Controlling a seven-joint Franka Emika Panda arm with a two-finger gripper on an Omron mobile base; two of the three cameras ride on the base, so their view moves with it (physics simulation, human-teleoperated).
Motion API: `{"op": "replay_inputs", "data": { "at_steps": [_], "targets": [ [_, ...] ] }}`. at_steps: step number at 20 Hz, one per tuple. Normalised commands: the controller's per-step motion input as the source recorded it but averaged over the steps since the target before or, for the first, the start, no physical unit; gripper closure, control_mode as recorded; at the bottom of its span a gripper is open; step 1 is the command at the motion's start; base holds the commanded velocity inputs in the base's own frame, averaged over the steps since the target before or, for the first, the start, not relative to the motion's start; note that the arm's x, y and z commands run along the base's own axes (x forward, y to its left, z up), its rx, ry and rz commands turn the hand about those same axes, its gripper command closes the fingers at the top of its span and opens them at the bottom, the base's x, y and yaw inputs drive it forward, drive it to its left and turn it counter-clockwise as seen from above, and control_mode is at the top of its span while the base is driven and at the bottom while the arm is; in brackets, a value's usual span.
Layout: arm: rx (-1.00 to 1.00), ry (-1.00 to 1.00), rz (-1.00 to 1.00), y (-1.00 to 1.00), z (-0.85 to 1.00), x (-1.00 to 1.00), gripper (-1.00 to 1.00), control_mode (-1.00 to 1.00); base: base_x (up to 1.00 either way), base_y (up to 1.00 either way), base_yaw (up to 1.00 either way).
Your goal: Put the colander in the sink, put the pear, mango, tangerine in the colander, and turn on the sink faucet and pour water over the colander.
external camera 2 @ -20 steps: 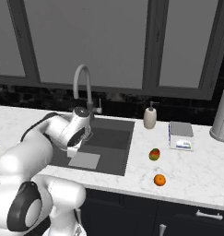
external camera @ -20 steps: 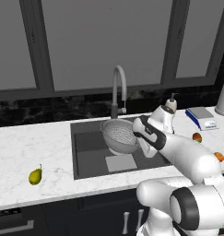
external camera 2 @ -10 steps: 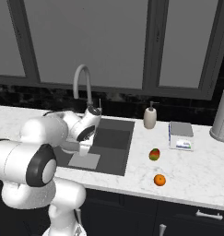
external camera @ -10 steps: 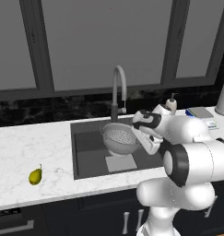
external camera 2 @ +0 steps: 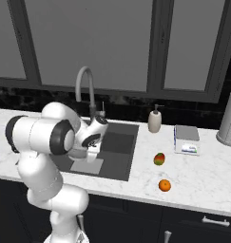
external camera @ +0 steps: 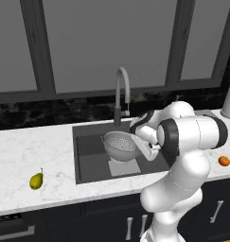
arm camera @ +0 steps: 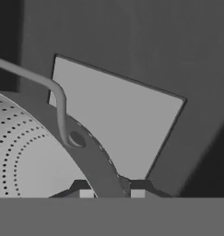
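Since the earlier frames the arm's bulk has been swung forward, so the mango and soap bottle are now blocked from the left base view. On the counter right of the sink (external camera 2: 129,137) lie the mango (external camera 2: 159,158), the tangerine (external camera 2: 164,185), a soap bottle (external camera 2: 155,121), and a small box (external camera 2: 186,140). The pear (external camera: 36,180) lies well left of the basin. The colander (external camera: 121,144) is held tilted over the sink below the faucet (external camera: 121,92). The gripper (arm camera: 112,191) is clamped on its rim, and the fingertips show near the frame's bottom.
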Motion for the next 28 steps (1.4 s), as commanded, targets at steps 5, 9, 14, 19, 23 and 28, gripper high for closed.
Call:
{"op": "replay_inputs", "data": {
  "at_steps": [5, 9, 14, 19, 23, 28],
  "targets": [
    [0.0, 0.0, 0.0, -0.05, -0.51, 0.25, 1.0, -1.0, 0.0, 0.0, 0.0],
    [0.0, 0.0, 0.0, -0.23, -0.37, 0.26, 1.0, -1.0, 0.0, 0.0, 0.0],
    [-0.01, 0.0, 0.0, -0.19, -0.4, 0.36, 1.0, -1.0, 0.0, 0.0, 0.0],
    [-0.03, 0.0, 0.0, -0.03, -0.48, 0.45, 1.0, -1.0, 0.0, 0.0, 0.0],
    [-0.04, 0.0, 0.0, 0.0, -0.39, 0.3, 1.0, -1.0, 0.0, 0.0, 0.0],
    [-0.02, 0.0, 0.0, 0.0, -0.04, 0.03, 1.0, -1.0, 0.0, 0.0, 0.0]
  ]
}}
